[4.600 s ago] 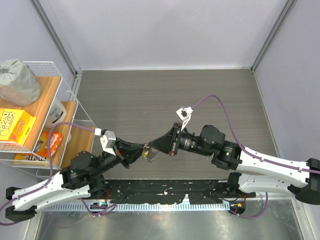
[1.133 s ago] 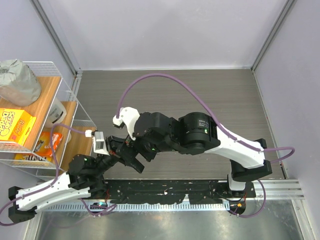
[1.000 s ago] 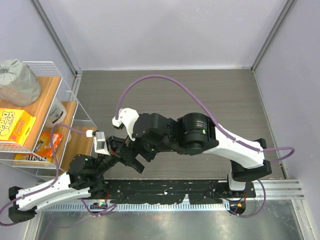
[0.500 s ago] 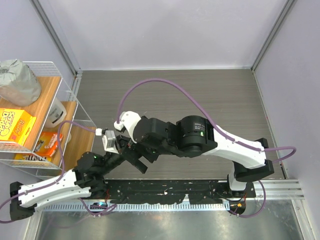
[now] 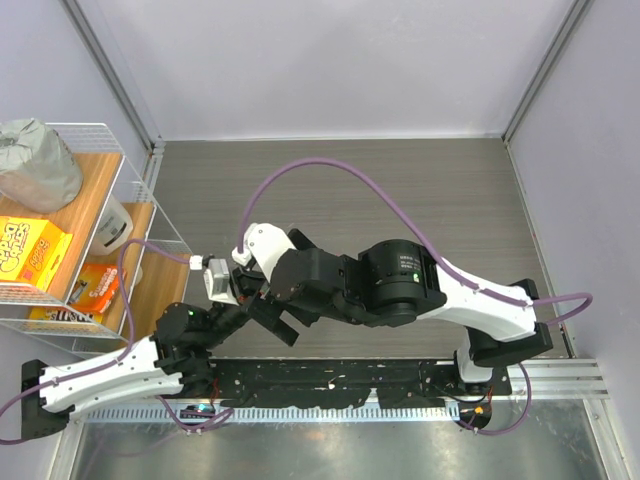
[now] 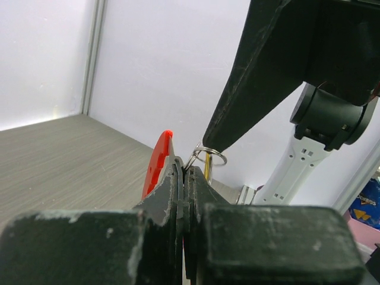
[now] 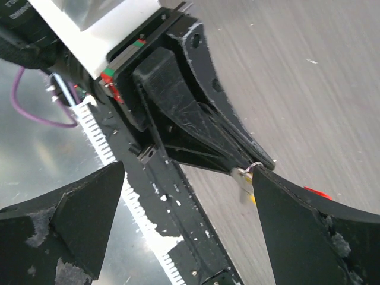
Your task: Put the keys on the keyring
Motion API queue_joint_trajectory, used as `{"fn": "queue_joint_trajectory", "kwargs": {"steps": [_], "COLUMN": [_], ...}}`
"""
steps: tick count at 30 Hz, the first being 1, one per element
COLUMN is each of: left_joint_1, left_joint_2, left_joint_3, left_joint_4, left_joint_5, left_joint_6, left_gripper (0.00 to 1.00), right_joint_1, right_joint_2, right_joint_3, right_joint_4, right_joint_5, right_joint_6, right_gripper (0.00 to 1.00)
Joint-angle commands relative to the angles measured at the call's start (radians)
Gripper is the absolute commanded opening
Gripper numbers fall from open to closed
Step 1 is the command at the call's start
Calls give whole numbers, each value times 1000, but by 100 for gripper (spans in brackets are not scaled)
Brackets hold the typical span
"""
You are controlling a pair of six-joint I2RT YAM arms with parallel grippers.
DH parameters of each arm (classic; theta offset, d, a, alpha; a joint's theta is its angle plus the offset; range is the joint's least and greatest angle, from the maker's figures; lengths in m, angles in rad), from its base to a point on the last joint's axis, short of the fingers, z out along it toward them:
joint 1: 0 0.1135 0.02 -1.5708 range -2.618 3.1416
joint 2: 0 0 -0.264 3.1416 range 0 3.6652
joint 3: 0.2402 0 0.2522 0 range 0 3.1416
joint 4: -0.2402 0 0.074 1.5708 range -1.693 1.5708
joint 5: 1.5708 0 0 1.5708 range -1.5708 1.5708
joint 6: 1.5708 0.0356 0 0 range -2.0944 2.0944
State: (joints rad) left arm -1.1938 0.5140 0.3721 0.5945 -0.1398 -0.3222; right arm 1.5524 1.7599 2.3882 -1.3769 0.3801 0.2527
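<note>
Over the near edge of the table, beside a rack holding a yellow box whose red lettering I cannot read, my right hand gapes wide. One fingertip touches the keyring, which my left hand clamps. The yellow key sits just below its ring.

Pale walls enclose a grey wood-grain table; wire rack at left.

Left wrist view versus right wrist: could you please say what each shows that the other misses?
Only the left wrist view shows the left pincer edge-on and shut, plus the back wall. Only the right wrist view shows the right pincer spread open and the toothed cable track. Both show the keyring at the left pincer's tip.
</note>
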Motion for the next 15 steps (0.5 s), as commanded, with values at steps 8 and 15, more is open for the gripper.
{"fn": "queue_joint_trajectory", "kwargs": {"steps": [8, 15], "left_joint_1": [-3, -3], "left_joint_2": [12, 21], "left_joint_3": [54, 53], "left_joint_4": [79, 94], "left_joint_5": [-23, -7], "left_joint_6": [31, 9], "left_gripper": [0, 0], "right_joint_1": [50, 63], "right_joint_2": [-27, -138], "right_joint_3": [20, -88], "right_joint_4": [-67, -15], "right_joint_5": [-18, 230], "right_joint_6": [-50, -39], "right_gripper": [96, 95]}}
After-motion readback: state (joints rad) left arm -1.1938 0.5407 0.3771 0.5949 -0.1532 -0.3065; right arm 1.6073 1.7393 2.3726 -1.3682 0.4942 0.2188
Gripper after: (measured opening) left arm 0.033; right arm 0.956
